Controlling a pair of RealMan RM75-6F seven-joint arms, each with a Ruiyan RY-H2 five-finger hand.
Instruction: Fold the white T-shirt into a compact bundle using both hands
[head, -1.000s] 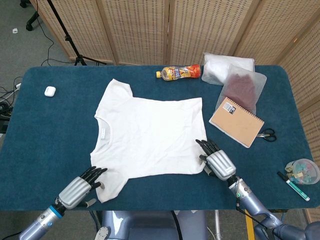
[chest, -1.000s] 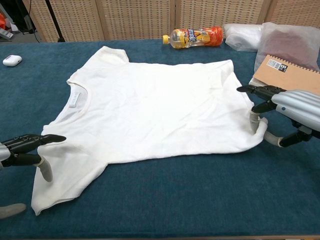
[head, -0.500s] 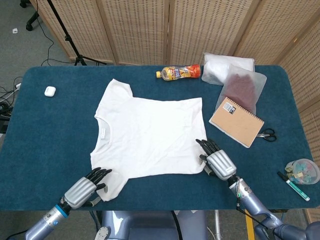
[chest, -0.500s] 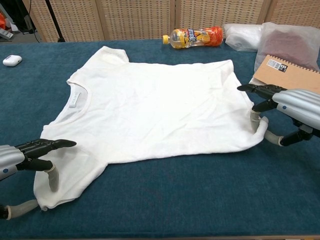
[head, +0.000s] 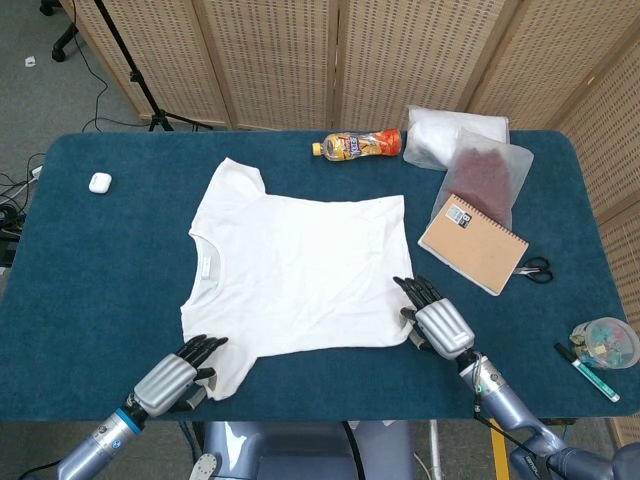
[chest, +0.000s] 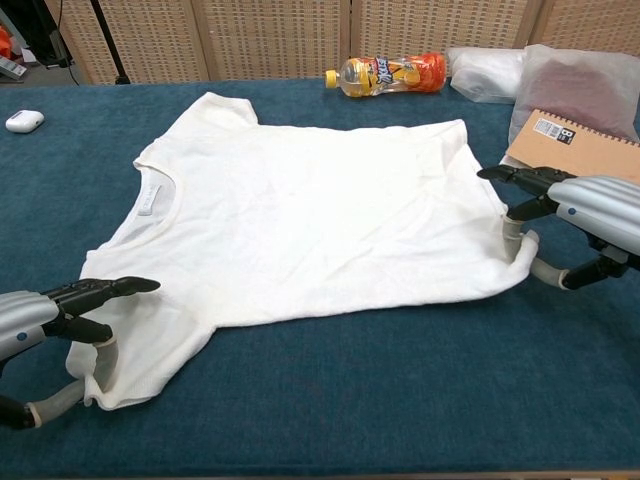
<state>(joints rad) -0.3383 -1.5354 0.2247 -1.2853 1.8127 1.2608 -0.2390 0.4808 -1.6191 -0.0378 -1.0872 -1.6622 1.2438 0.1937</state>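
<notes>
left hand pinches the t-shirt sleeve edge; right hand pinches its hem corner.

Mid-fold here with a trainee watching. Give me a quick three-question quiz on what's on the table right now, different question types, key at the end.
1. True or false: the white T-shirt is already folded in half.
2. Which corner does the right robot hand pinch? A) collar B) the near hem corner C) far sleeve
3. Fill in: the left robot hand grips the near ____ of the shirt.

Key
1. False; it lies spread flat.
2. B; the chest view shows cloth curled around its fingers.
3. Sleeve.
</notes>
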